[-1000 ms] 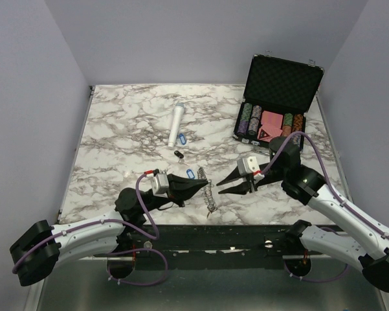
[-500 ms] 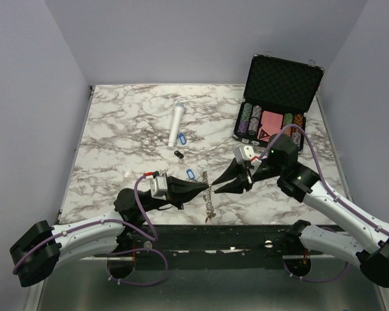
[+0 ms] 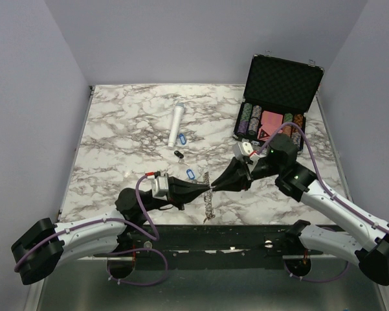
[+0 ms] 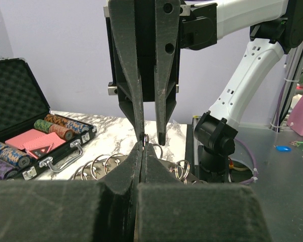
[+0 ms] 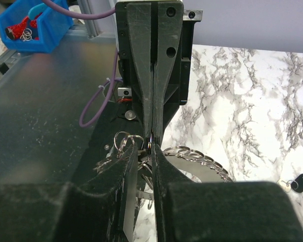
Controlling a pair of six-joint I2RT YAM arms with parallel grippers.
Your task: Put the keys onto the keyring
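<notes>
The keyring [image 3: 209, 194], a grey metal hoop strung with small split rings, is held on edge in the air close to the table's [image 3: 116, 142] front edge. Behind it, toward the middle, lie a blue-tagged key [image 3: 190, 174] nearest, a black-tagged key [image 3: 178, 154], and a second blue-tagged key [image 3: 182, 138] farthest back.

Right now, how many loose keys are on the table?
3: one blue-tagged key beside the white cylinder, black-tagged key just below it, second blue-tagged key by the left gripper. More may be hidden.

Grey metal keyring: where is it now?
Top view, centre front of the marble table: the grey metal keyring is between the tips of the left hand and right hand.
</notes>
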